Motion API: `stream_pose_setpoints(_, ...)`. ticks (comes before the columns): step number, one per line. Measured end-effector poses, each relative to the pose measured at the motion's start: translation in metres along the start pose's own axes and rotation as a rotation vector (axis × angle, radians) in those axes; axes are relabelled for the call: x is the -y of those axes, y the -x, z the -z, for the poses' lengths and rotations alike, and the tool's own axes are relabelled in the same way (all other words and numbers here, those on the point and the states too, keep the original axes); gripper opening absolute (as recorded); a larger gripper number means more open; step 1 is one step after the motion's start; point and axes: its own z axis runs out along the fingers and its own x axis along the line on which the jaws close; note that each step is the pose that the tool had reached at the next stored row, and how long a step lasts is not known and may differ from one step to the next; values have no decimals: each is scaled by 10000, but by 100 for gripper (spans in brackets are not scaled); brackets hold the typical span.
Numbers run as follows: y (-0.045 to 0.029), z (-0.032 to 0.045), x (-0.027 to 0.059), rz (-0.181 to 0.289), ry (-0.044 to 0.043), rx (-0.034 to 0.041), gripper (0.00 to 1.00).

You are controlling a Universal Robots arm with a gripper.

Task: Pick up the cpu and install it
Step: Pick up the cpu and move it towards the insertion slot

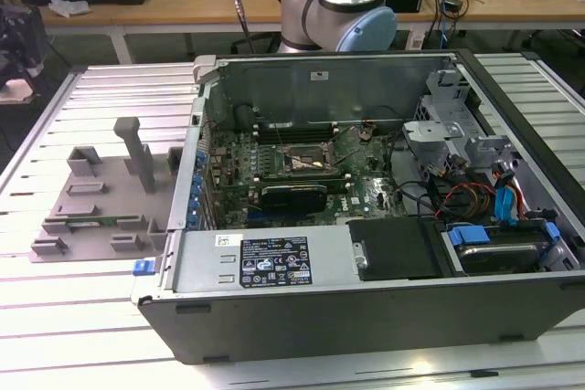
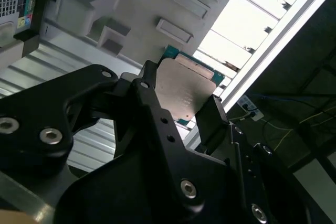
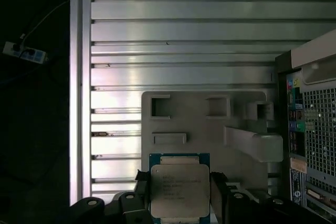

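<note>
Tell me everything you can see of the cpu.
The cpu is a small flat square chip: a dull silver-grey metal lid with faint print, on a teal-green board that shows as a thin border. Its lid faces the camera in both wrist views. The gripper is shut on it, black fingers pressing two opposite edges. It hangs in the air above the grey tray on the slatted metal table, outside the computer case.

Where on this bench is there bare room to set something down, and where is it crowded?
In the exterior view, bare table slats border the grey tray above and below. Crowded: the tray's own blocks and the open computer case, full of boards and cables. The gripper holds the cpu.
</note>
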Motion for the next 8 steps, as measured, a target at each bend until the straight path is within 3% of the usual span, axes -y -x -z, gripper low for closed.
stream_pose_setpoints(3,3,111,-17,1,0,0,55)
stream_pose_setpoints(8,5,198,-26,0,-8,3,55)
